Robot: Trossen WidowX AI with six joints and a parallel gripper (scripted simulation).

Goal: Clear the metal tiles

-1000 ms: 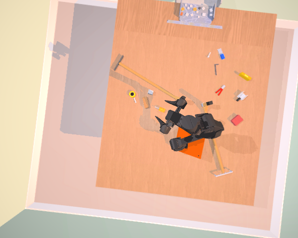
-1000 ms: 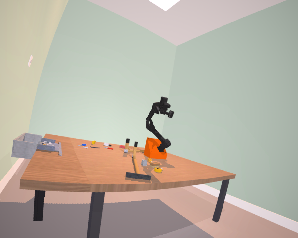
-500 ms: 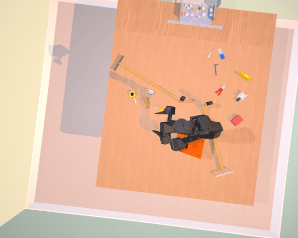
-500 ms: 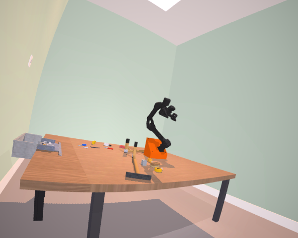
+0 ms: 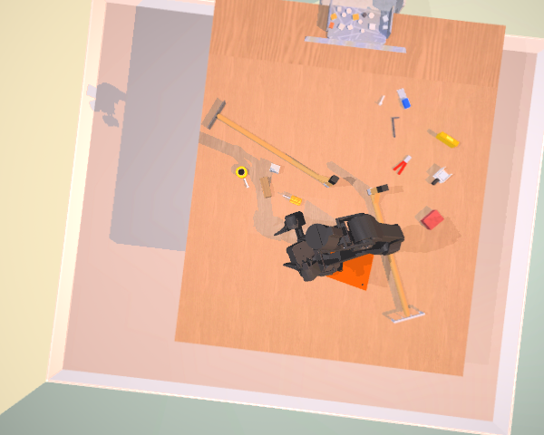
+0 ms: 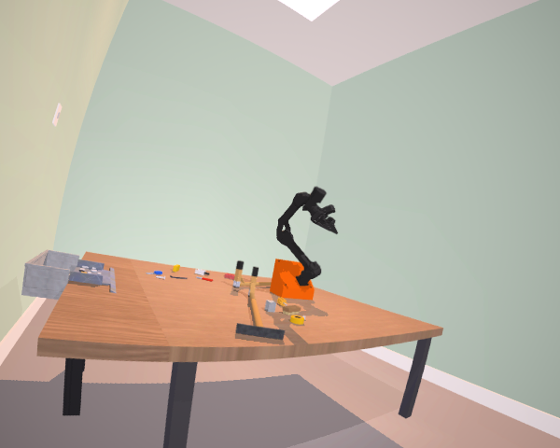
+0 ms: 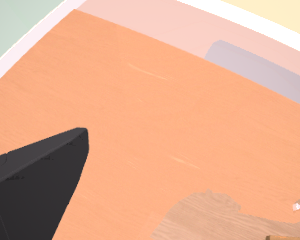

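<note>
The long scraper (image 5: 272,148) (image 6: 256,311) lies on the table, its solid grey blade near the left edge in the top view and its black-tipped grip near the middle. A second long tool (image 5: 398,281) with an open-frame head lies right of the arm's base. Many small tiles (image 5: 355,17) (image 6: 90,270) sit on the steel bench plate (image 5: 356,37) at the table's far end. The grey catch box (image 6: 46,280) adjoins the plate; its inside is hidden. My gripper (image 5: 279,250) (image 6: 335,221) is open and empty, high above the table, away from both handles. The wrist view shows one finger.
Near the scraper lie a yellow tape (image 5: 241,172) (image 6: 297,319), a grey block (image 5: 275,168) (image 6: 270,306), a wooden piece (image 5: 266,187) and a yellow-handled tool (image 5: 295,200). Right of the middle are red pliers (image 5: 402,165), a red block (image 5: 432,219) and a yellow-handled tool (image 5: 447,139). The orange base (image 5: 359,275) (image 6: 285,282) stands under the arm.
</note>
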